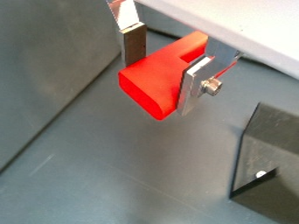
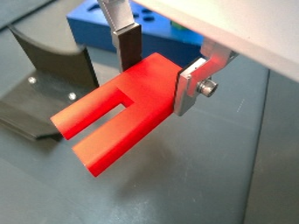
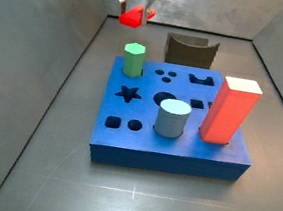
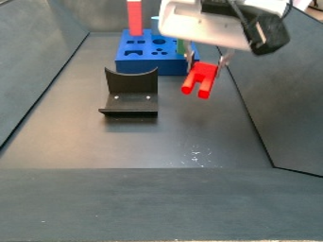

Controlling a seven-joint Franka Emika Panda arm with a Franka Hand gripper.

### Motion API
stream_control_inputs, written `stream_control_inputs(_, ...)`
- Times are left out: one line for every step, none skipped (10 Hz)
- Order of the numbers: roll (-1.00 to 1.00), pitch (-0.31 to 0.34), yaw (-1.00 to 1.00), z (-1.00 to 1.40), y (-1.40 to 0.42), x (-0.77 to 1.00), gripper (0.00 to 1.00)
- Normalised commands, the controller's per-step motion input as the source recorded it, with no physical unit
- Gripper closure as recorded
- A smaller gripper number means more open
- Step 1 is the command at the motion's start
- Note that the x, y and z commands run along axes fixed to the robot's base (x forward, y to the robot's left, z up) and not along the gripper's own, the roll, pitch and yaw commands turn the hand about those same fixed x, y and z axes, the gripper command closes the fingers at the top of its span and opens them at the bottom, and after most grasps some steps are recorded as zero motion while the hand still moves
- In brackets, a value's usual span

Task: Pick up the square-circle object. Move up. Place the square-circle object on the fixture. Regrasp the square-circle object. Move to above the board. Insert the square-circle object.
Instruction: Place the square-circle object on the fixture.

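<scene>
The square-circle object (image 2: pixel 114 109), unmarked, is pinched in the end effector (image 2: pixel 160 77), raised beside the fixture (image 4: pixel 128 92).

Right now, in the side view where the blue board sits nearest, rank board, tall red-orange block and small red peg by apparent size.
1. Blue board.
2. Tall red-orange block.
3. Small red peg, held in the gripper; it is farther away, so less sure.

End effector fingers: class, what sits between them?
The end effector clamps the square-circle object between its fingers, shown in both wrist views.
</scene>
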Motion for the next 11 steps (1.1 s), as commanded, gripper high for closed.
stream_control_inputs(0.01,0.024,-0.01,1.00,0.00,-0.01,1.00)
stream_control_inputs(0.01,0.031,-0.01,1.00,0.01,-0.02,1.00)
stream_control_inputs(0.01,0.035,-0.01,1.00,0.01,-0.02,1.00)
stream_control_inputs(0.01,0.037,-0.01,0.95,0.01,-0.02,1.00)
stream_control_inputs(0.02,0.043,-0.01,0.78,0.01,-0.02,1.00)
stream_control_inputs(0.02,0.052,-0.01,0.56,0.01,-0.01,1.00)
stream_control_inputs(0.02,0.063,-0.01,0.39,0.01,0.00,1.00)
stream_control_inputs(0.02,0.077,-0.01,0.22,0.01,0.01,1.00)
stream_control_inputs(-0.10,0.184,1.00,-0.10,-0.09,1.00,1.00)
stream_control_inputs(-0.10,0.195,1.00,-0.11,-0.09,1.00,1.00)
stream_control_inputs(-0.12,0.213,0.88,-0.10,-0.08,1.00,1.00)
